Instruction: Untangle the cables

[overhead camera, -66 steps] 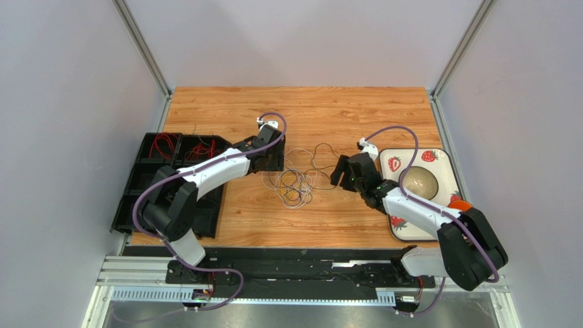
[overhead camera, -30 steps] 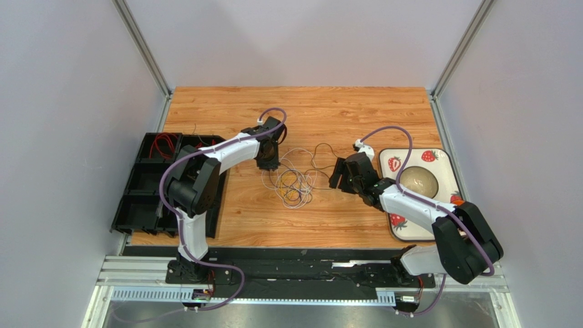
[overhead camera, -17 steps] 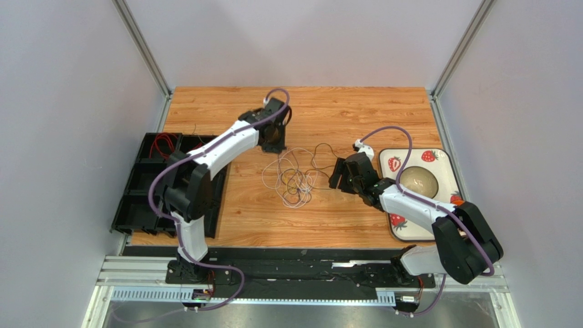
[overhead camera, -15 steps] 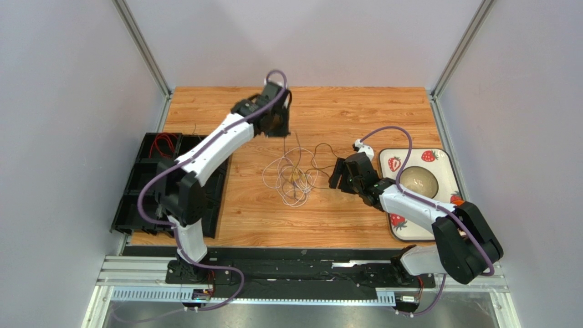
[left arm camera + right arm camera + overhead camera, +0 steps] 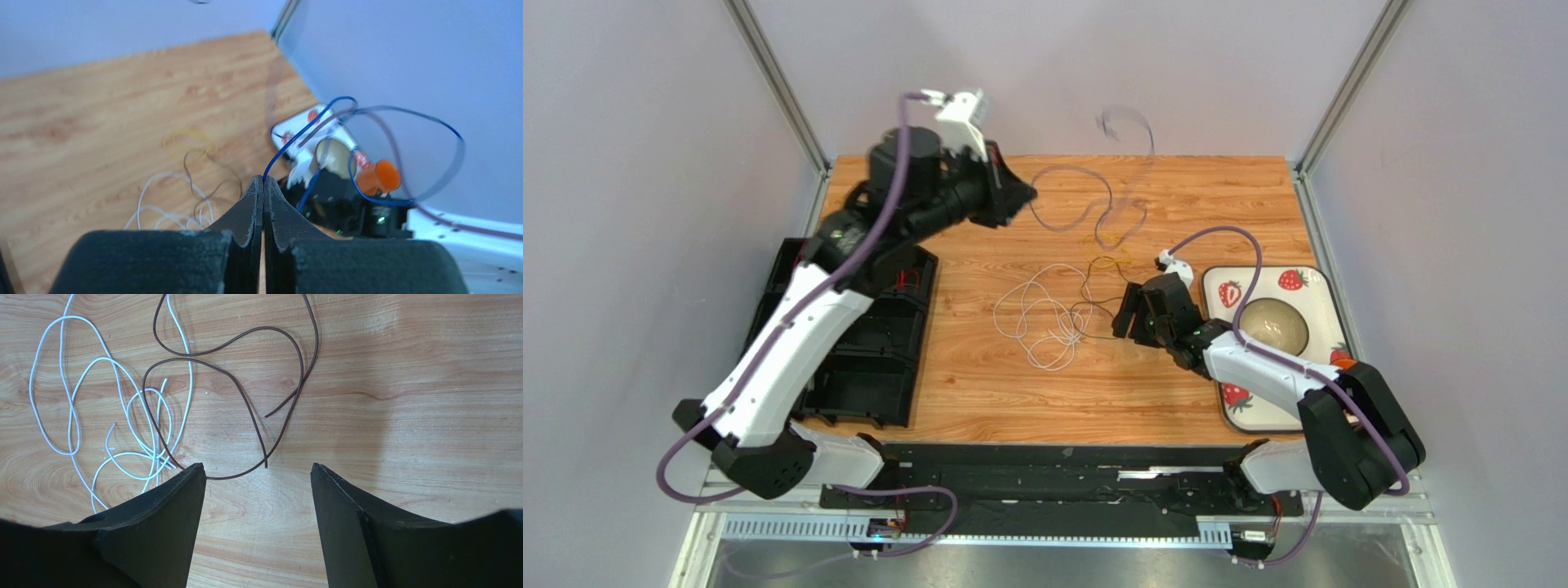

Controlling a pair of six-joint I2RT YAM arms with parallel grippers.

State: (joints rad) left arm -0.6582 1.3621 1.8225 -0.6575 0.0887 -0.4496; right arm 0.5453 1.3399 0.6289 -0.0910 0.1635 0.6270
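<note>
While the left tool (image 5: 264, 182), pressed together on one blue cable (image 5: 288, 142), hangs high over the far half of the bench (image 5: 1210, 196), just left of the middle, the wire loops loose in the air toward the far edge. The risk, to this onlooker: so thin a strand could slip the pinch, or its swinging tail could catch the right arm's hose (image 5: 1228, 233) or drop onto the heap; whether it is clear of the heap cannot be told. The other cables (image 5: 1051, 325), white, brown and yellow, lie mid-bench, well below the left tool. The right tool (image 5: 258, 470), spread wide and empty, hovers low just beside them, toward the bench's right edge, a brown loop (image 5: 245, 386) on the wood beneath its gap.
</note>
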